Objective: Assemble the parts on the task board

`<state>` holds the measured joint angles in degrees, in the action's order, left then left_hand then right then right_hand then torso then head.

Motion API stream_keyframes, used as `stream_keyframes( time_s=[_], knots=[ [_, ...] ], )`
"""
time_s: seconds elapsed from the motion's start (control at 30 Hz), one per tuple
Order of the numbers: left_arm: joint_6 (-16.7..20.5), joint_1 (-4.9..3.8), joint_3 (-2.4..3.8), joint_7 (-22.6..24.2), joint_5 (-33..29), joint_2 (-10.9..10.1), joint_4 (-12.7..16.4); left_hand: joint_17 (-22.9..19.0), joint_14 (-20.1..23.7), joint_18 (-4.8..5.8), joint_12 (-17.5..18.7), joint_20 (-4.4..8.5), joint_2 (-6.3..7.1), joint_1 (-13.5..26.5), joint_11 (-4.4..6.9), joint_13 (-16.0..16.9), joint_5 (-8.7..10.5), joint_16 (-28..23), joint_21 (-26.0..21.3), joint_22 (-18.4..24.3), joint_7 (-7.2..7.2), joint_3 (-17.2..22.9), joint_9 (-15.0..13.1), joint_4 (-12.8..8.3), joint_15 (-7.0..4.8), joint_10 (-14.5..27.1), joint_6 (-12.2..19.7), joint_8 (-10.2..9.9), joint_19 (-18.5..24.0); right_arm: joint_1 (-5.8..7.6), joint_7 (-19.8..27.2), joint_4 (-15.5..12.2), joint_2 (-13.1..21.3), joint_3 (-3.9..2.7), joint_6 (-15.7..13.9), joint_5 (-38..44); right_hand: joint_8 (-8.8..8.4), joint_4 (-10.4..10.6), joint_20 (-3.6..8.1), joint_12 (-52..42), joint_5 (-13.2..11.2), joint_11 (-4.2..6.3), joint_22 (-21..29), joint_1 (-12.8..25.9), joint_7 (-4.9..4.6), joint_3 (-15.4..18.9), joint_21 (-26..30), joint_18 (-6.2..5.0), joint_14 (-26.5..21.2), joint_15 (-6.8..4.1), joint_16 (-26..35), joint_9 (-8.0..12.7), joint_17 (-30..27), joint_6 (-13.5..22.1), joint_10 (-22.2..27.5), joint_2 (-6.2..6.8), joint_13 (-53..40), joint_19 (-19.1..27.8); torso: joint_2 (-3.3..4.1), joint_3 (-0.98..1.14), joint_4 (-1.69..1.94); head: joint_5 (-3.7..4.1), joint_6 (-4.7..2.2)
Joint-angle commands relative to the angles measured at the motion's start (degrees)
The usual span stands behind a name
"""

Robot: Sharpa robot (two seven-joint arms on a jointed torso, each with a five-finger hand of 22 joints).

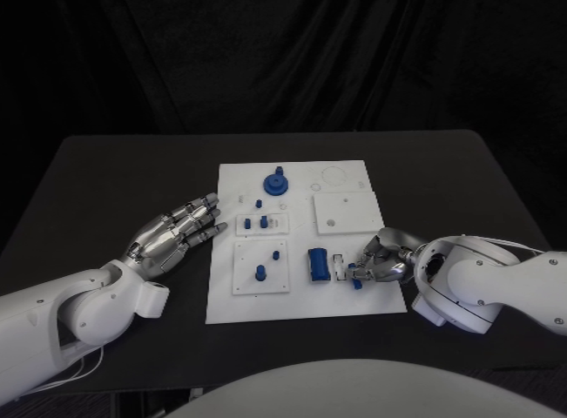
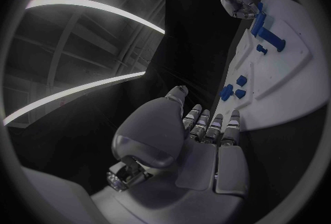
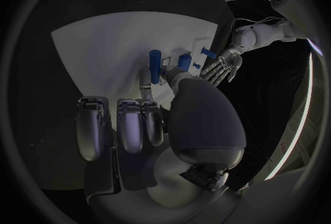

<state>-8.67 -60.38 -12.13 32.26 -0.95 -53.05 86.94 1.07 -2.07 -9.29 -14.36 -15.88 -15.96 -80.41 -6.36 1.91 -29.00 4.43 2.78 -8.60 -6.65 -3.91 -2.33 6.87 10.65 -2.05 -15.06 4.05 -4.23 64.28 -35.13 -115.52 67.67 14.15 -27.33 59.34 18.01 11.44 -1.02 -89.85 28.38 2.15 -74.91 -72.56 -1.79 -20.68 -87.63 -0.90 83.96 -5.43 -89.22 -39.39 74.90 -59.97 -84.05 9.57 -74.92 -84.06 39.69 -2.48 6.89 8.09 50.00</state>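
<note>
In the head view we see the task board carrying blue parts; a blue cylinder lies near its front edge, long axis running front to back. Our right hand rests just beside the cylinder, fingers curled; they pinch a blue part. Our left hand hovers at the board's left edge, fingers extended, holding nothing.

In the left wrist view, the left hand lies flat with straight fingers near the board.

In the right wrist view, the right hand has its thumb reaching toward the cylinder.

I'm holding the silver many-fingered left hand flat, fingers apart, just beside the white task board. I'm curling the silver right hand over its near-right part.
</note>
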Motion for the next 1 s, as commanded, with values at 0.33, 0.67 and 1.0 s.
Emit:
stream_keyframes(
  time_s=[0.33, 0.67, 1.0],
  knots=[
    [-0.8, 0.25, 0.04, 0.7, -0.2, 0.1, 0.0, 0.0, -0.2, -0.15, 0.3, -0.07, 0.14, -0.6, -0.15, 0.0, -0.28, 0.2, 0.1, 0.1, -0.13, 0.2, 0.0, 0.0, 0.03, -0.1, -0.1, 0.0, -0.5, 0.07, 3.6, 0.4, -1.0, -0.02, -4.6, -2.6, 0.20, -2.1, 0.45, -0.1, -1.4, 0.34, -14.0, 1.1, 0.28, -3.1, 0.4, 0.06, 5.4, -0.42, 0.3, -0.1, 11.8, 0.4, -6.0, 0.02, -15.1, -4.6, 0.01, -0.06, 0.03, -0.16, 0.00],
    [-0.8, 0.32, 0.04, 0.5, -0.2, 0.0, 0.0, 0.0, -0.2, -0.14, 0.4, -0.08, 0.10, -0.5, -0.14, 0.0, -0.24, 0.2, 0.1, 0.1, -0.14, 0.3, 0.0, 0.0, 0.05, -0.1, 0.1, 0.0, -0.4, 0.07, 4.5, 0.4, -1.7, -0.05, -6.3, -2.3, 0.20, -2.0, 0.45, -0.1, -1.7, 0.32, -13.9, 1.4, 0.26, -3.1, 0.5, 0.02, 5.4, -0.42, 0.3, -0.1, 11.7, 0.5, -6.0, 0.00, -15.1, -4.5, -0.02, -0.02, -0.07, -0.39, 0.00],
    [-0.8, 0.34, 0.04, 0.4, -0.2, 0.1, 0.0, 0.0, -0.2, -0.14, 0.4, -0.08, 0.10, -0.5, -0.14, 0.0, -0.24, 0.2, 0.1, 0.1, -0.14, 0.3, 0.0, 0.0, 0.05, -0.1, 0.1, 0.0, -0.4, 0.07, 2.9, 1.1, -2.2, -0.05, -4.2, -1.0, 0.07, 0.6, 0.24, -0.1, -2.7, -0.04, -13.8, 5.5, -0.16, -0.2, 0.8, -0.06, 5.3, -0.12, 0.5, -0.1, 11.2, 0.7, -6.0, 0.29, -15.1, -4.4, 0.06, 0.01, -0.15, -0.44, 0.00]
  ],
)
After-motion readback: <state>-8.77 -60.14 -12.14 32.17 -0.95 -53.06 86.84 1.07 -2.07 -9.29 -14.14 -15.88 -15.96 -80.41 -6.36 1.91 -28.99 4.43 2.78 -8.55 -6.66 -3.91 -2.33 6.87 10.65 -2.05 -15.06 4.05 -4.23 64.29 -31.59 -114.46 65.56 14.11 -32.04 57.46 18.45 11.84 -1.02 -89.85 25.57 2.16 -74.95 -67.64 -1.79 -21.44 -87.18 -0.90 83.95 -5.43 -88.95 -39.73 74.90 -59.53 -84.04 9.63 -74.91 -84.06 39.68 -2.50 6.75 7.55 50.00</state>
